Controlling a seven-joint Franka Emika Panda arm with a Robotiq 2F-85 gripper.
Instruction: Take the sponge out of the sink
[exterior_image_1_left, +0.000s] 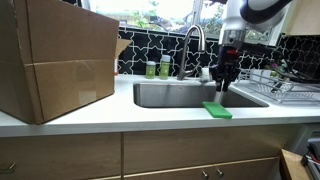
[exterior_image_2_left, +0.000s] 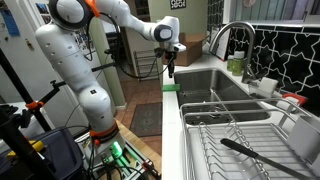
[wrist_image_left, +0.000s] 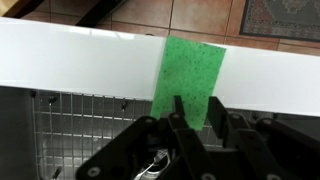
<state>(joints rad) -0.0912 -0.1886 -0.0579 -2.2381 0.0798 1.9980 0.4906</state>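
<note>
sponge (exterior_image_1_left: 217, 110) flat on counter rim (exterior_image_1_left: 120, 113), end effector (exterior_image_1_left: 224, 84) parted, empty

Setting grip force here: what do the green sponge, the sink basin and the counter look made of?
The sponge is likely a soft foam or fibre pad: matte, with a speckled, porous-looking face in the wrist view. The sink is probably stainless steel, with a grey brushed sheen and soft reflections. The counter looks hard, smooth and glossy white; whether it is laminate or stone, I cannot tell.

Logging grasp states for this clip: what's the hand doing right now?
Hand: part open; the sponge lies on the counter edge below it.
</note>
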